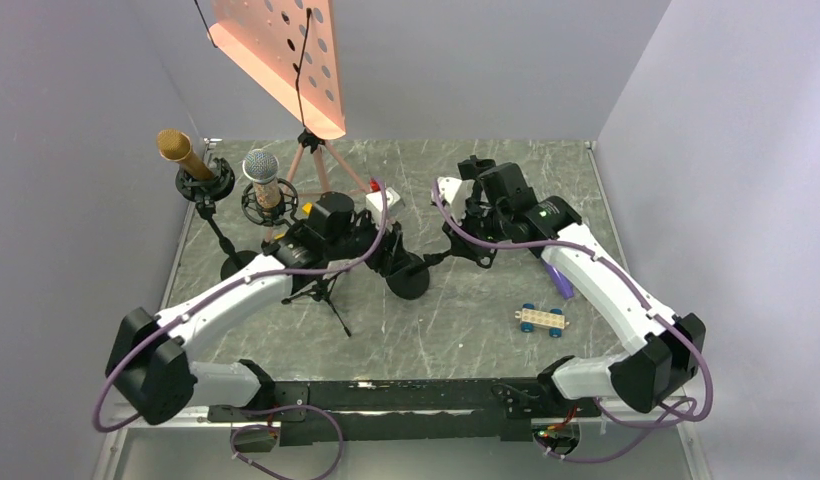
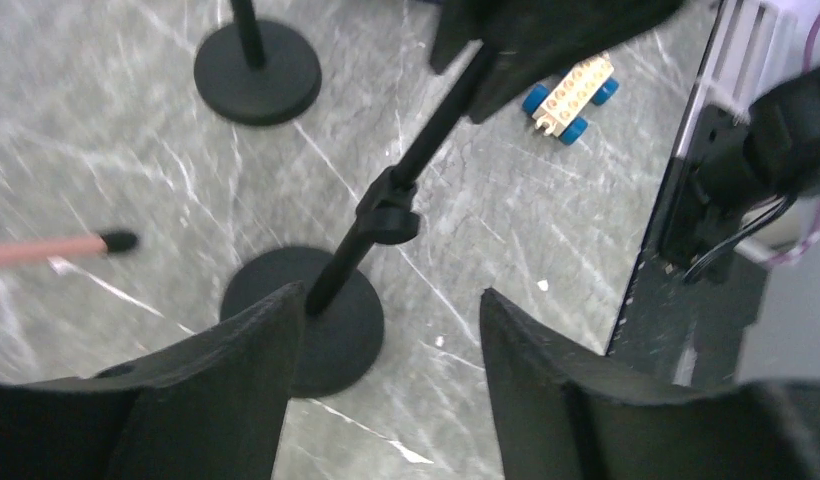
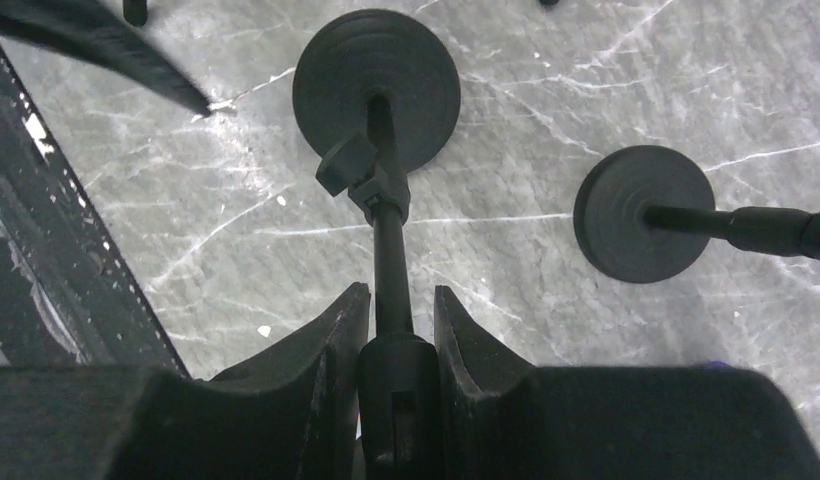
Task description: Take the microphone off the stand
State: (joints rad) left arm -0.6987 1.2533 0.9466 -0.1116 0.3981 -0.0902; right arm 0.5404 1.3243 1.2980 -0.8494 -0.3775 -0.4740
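Observation:
A black microphone, a cylinder with a slot in its side, sits on top of a thin black stand with a round base. My right gripper is shut on the microphone's body, one finger on each side. From above, the stand leans from its base up to the right gripper. The left gripper is open and empty well above the base. Its left finger is high above the foot of the pole.
A gold microphone and a silver one stand on their own stands at the back left. An orange music stand on a tripod is behind them. A toy car and a purple object lie to the right.

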